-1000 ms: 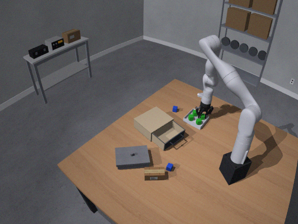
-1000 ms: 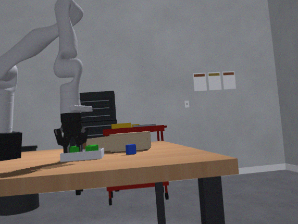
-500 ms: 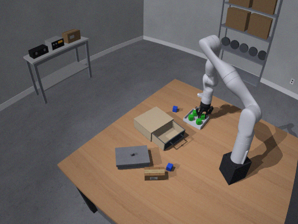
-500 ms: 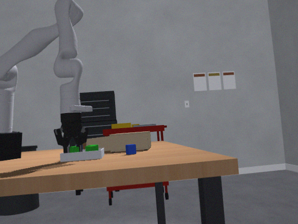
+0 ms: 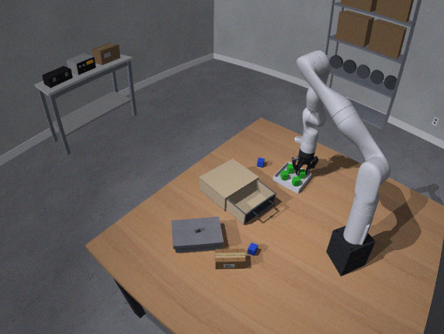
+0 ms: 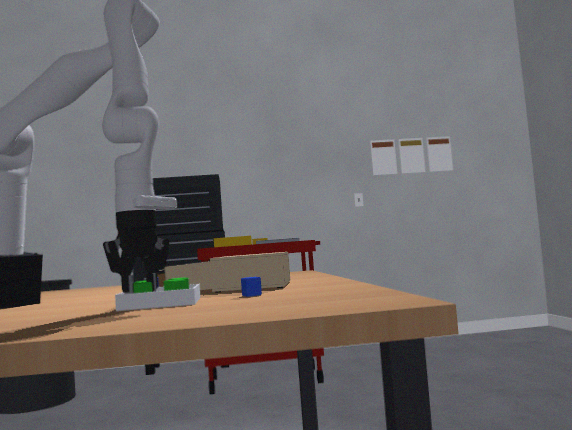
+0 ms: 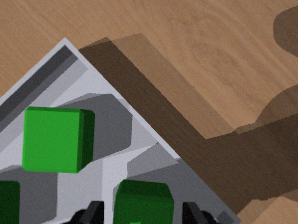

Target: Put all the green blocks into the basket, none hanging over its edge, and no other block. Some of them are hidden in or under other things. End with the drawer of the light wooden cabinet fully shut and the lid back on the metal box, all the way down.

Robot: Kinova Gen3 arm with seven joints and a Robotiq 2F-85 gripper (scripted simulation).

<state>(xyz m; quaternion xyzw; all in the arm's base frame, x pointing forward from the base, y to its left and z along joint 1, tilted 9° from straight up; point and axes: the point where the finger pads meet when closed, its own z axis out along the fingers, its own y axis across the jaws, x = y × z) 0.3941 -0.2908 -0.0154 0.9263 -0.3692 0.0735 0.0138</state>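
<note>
End effector (image 5: 303,171) (image 6: 141,290) (image 7: 143,215) pointing down, fingers parted, over basket (image 5: 298,189) (image 6: 157,300) (image 7: 117,96)

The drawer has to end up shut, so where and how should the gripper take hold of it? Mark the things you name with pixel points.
Best at the bar handle (image 5: 276,209), probably from the front, fingers either side of the bar: it stands out from the front of the open drawer (image 5: 232,207), leaving a gap behind.

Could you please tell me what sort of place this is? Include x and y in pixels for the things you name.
Probably a workshop or robotics lab: a grey metal shelving unit (image 5: 400,56) holds brown cardboard boxes (image 5: 354,29), and a red metal cart (image 6: 260,247) stands near a dark drawered tool cabinet (image 6: 187,200).
</note>
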